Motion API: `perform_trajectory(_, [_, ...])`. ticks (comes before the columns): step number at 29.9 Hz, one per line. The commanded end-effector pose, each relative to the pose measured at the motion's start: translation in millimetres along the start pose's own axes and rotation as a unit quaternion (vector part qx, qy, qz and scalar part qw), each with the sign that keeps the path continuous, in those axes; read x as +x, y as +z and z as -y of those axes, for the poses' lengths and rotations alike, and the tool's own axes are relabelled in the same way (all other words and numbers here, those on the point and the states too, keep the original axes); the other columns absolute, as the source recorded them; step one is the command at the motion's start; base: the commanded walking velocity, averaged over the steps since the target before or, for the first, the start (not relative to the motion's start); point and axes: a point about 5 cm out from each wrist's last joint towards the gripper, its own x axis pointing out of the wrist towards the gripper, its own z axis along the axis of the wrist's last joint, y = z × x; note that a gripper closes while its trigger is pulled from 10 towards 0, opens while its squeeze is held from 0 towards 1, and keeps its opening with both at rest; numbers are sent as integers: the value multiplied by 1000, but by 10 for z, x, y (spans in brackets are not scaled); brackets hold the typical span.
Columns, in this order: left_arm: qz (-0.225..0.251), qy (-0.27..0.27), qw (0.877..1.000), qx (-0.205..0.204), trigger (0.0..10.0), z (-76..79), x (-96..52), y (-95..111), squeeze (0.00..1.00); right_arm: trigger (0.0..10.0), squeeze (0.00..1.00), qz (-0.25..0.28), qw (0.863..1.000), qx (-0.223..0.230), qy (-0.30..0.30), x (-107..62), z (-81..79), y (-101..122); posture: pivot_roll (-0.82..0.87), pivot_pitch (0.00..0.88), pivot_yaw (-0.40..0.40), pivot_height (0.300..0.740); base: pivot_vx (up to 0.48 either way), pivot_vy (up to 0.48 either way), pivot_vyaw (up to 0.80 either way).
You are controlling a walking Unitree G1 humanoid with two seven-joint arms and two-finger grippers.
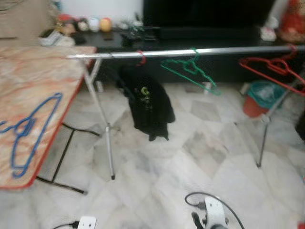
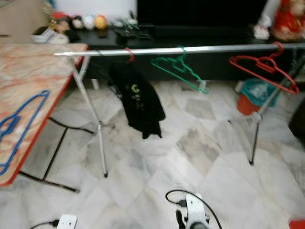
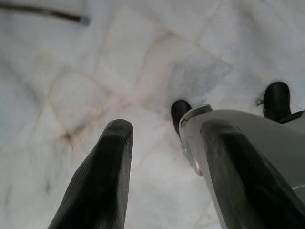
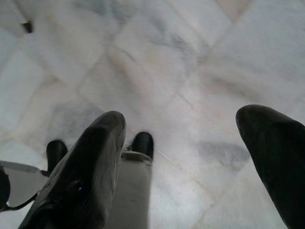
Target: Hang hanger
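A blue hanger (image 1: pixel 28 129) lies flat on the marble-patterned table (image 1: pixel 47 76) at my left. A silver clothes rail (image 1: pixel 214 50) crosses the scene ahead. On it hang a black garment (image 1: pixel 147 102) on a red hook, an empty green hanger (image 1: pixel 190 71) and an empty red hanger (image 1: pixel 271 69). My left gripper (image 3: pixel 169 131) hangs down toward the marble floor, open, with nothing between its fingers. My right gripper (image 4: pixel 183 119) also points at the floor, open and empty. Both are far from the blue hanger.
The rail stands on thin metal legs (image 1: pixel 107 138) with another leg (image 1: pixel 262 143) at the right. Behind it is a black cabinet (image 1: pixel 200 33) with toys on top. A teal and orange bucket (image 1: pixel 259 98) sits under the rail. A white part of my left arm shows over the floor near me.
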Motion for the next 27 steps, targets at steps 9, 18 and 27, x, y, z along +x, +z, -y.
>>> perform_trajectory(9, [-17, -7, 1000, -5, 10000, 28, -12, -69, 0, 10000, 0, -5, 1000, 1, 0, -3, -14, -23, 12, 60, -29, 740, 0, 0, -800])
perform_trajectory(18, [-12, 0, 1000, 13, 10000, 19, -10, -56, 0, 10000, 0, -5, 1000, -2, 0, -3, -14, -21, 12, 60, -29, 740, 0, -69, -800])
perform_trajectory(27, [-11, 2, 1000, 13, 10000, 20, -9, -51, 0, 10000, 0, -5, 1000, -4, -1, -2, -10, -18, 8, 60, -31, 740, 0, -109, -800])
